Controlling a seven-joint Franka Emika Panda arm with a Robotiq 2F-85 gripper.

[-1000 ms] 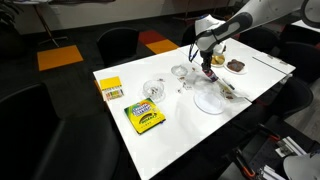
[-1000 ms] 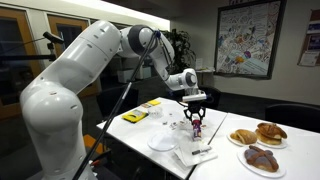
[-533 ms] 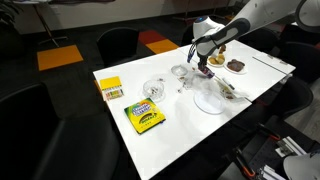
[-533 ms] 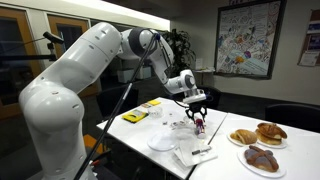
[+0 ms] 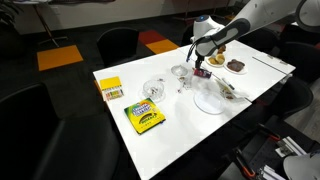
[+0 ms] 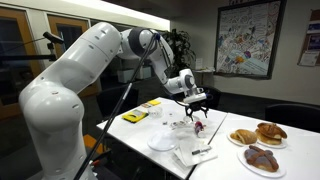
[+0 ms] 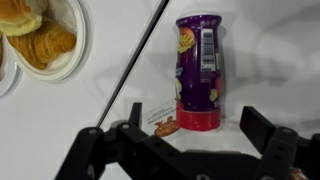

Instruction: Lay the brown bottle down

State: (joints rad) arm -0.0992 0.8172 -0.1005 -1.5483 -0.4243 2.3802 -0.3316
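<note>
The brown bottle lies on its side on the white table, dark purple-brown with a label, its red cap pointing toward the wrist camera. My gripper hangs just above it, open, with the cap in the wide gap between the two black fingers and no contact visible. In both exterior views the gripper hovers over the table's far part, with the bottle a small dark shape with a reddish end below it.
Plates of pastries sit near the bottle. A white plate, a clear glass, a yellow crayon box and a small yellow box stand on the table. A small printed card lies beside the cap.
The gripper has gone from shut on the bottle to open, letting it go. The bottle now rests on the table and the gripper has lifted slightly.
</note>
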